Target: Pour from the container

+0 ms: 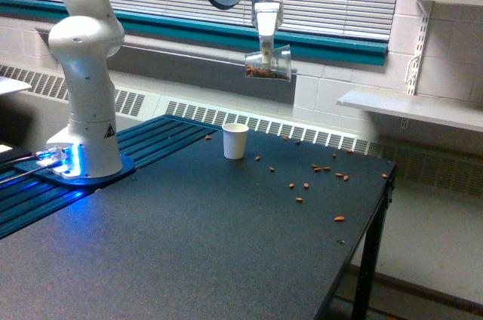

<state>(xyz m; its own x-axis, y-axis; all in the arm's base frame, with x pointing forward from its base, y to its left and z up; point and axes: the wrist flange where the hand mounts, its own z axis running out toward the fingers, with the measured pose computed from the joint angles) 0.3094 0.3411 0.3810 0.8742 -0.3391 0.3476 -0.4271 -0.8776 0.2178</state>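
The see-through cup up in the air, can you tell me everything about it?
The container is a small clear cup that looks like plastic. Brown nut-like pieces sit in its bottom and show through the wall. The robot's gripper holds it from above, so it hangs roughly level, high over the dark table. It is above the white paper cup and a little toward the exterior view's right. Only the gripper touches it. Nothing is falling from it.

A clear see-through plastic cup (268, 63) at upper centre shows brown pieces inside. The small white paper cup (235, 140) stands on a dark charcoal speckled tabletop (189, 252) dotted with orange-brown bits (339, 219). White robot arm base (81, 150) glows blue at lower left.
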